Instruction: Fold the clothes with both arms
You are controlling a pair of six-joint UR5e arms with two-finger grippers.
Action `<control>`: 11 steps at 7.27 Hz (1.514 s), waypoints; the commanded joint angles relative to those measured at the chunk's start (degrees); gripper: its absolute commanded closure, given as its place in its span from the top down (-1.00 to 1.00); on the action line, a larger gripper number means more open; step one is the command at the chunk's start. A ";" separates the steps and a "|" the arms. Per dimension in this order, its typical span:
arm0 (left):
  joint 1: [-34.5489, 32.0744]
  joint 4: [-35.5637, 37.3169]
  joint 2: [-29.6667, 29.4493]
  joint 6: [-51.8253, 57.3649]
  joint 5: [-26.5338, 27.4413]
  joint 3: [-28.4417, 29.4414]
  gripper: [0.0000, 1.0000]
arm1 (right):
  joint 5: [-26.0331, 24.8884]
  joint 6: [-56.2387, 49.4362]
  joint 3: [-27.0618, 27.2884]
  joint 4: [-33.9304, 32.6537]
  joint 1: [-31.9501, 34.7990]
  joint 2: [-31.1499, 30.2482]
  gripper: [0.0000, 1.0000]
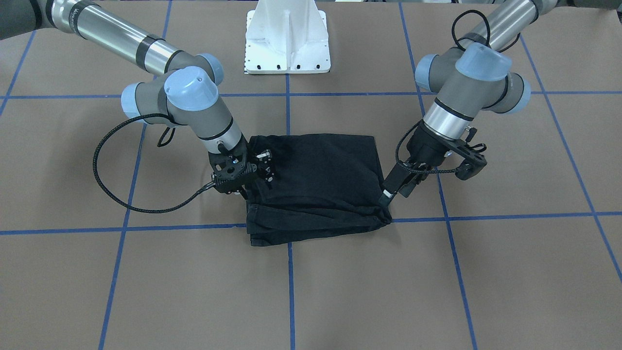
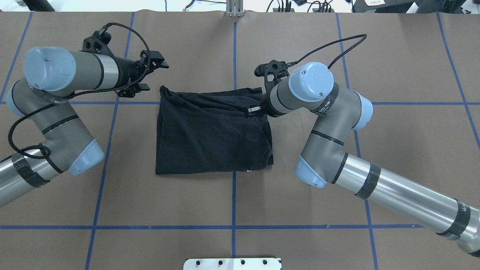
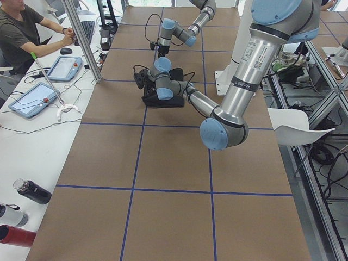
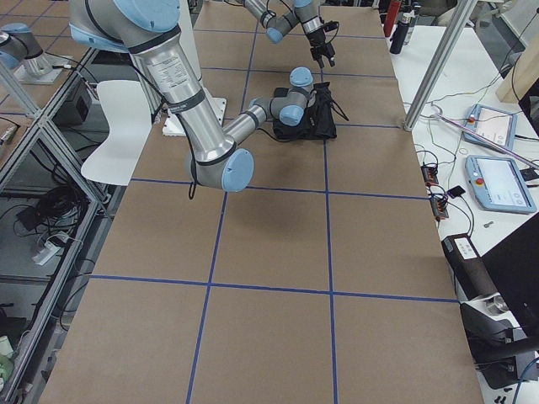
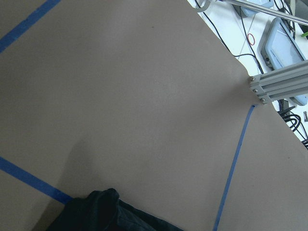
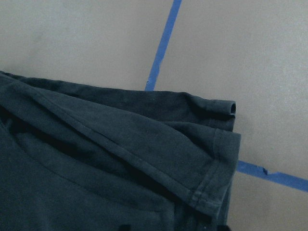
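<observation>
Centred on the matte brown table (image 2: 300,225) taped with blue lines, a soft black T-shirt (image 2: 210,138) lies folded into a wrinkled rectangle. The left gripper (image 2: 150,75) is spread beside one corner, holding nothing. The right gripper (image 1: 266,166) is spread over the opposite edge.

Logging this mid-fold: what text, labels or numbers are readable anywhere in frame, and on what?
Nothing can be read in full.
On the right arm, the black band: white letters, too blurred to read.
On the left arm, the white sticker: print too small to read.
At the near edge of the T-shirt, white marks: a sliver of print, unreadable.
</observation>
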 commanded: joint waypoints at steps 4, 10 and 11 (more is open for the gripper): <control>0.00 -0.09 0.37 0.00 -0.09 0.17 0.98 | -1.86 -1.43 -2.75 0.14 -1.19 0.60 0.13; 0.00 -0.18 0.20 0.00 -0.09 0.35 0.98 | -1.86 -0.81 -2.31 0.41 -2.86 0.60 -1.00; 0.09 -0.18 0.19 0.00 -0.09 0.35 0.98 | -1.86 -1.16 -2.31 0.41 -2.69 0.60 -1.00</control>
